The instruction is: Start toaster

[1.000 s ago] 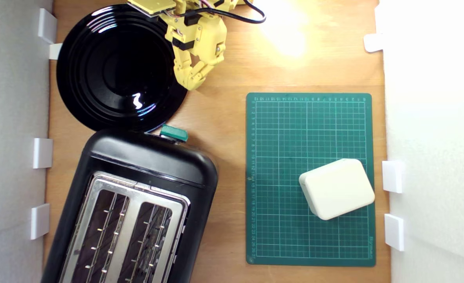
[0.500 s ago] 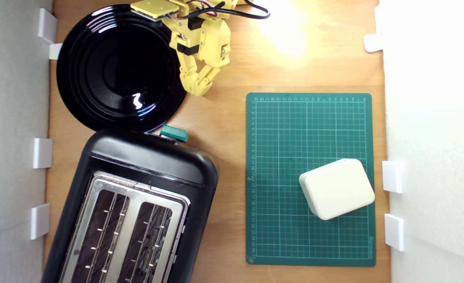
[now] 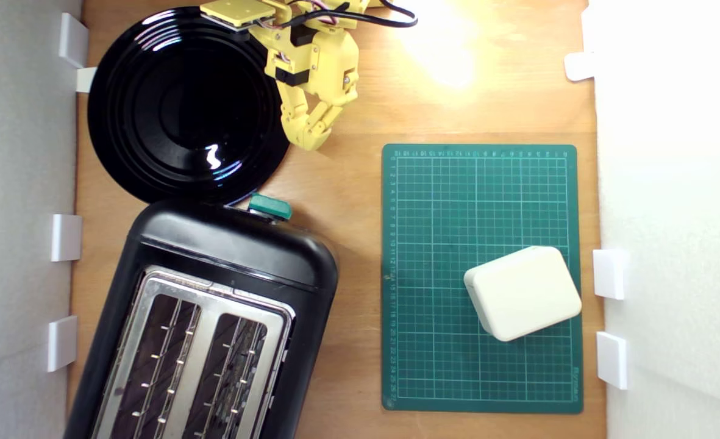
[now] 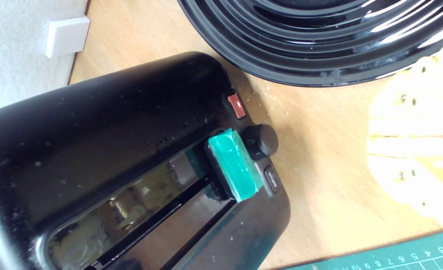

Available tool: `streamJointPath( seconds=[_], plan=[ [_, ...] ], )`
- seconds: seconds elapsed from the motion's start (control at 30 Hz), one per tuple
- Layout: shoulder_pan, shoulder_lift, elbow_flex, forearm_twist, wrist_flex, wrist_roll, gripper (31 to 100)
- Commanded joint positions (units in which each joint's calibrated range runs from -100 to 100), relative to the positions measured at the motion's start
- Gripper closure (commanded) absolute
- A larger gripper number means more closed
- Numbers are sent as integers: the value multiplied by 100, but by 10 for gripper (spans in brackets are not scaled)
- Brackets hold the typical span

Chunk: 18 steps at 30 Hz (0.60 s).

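Along the exterior view's left edge, small white blocks (image 3: 66, 237) stood against the pale wall beside the wooden table (image 3: 347, 201). Next to them, at the top, lay a round black plate (image 3: 183, 103), glossy and ridged. Below it, in the lower left of that view, sat the toaster (image 3: 213, 317) — black, angled, its silver top plate (image 3: 204, 350) showing two slots. Its upper end reached right up to the plate's rim; I could not tell whether they touched. The teal lever knob (image 3: 269, 207) stuck out from that same end, just beside the plate's edge. The wrist view showed the knob (image 4: 233, 165) close up on the end face, with a red button (image 4: 236, 105), a black dial (image 4: 260, 141) and a small dark button (image 4: 272, 177) lined up beside it.

The yellow gripper (image 3: 308, 135) hung at the plate's right rim, pointing down the picture toward the toaster, well apart from the knob. Its fingers (image 4: 409, 135) lay pressed together — clenched on nothing.

Further to the exterior view's right lay a green cutting mat (image 3: 481, 183) with a printed grid, and on its lower right part rested a cream rounded box (image 3: 522, 292), slightly turned. More white blocks (image 3: 609, 273) lined the right edge.
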Motion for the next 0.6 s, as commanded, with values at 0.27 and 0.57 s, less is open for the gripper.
streamJointPath(
  seconds=[0.27, 0.57],
  plan=[
    [14, -75, 28, 104, -195, -196, 989],
    [22, -33, 28, 104, -195, -196, 989]
  ],
)
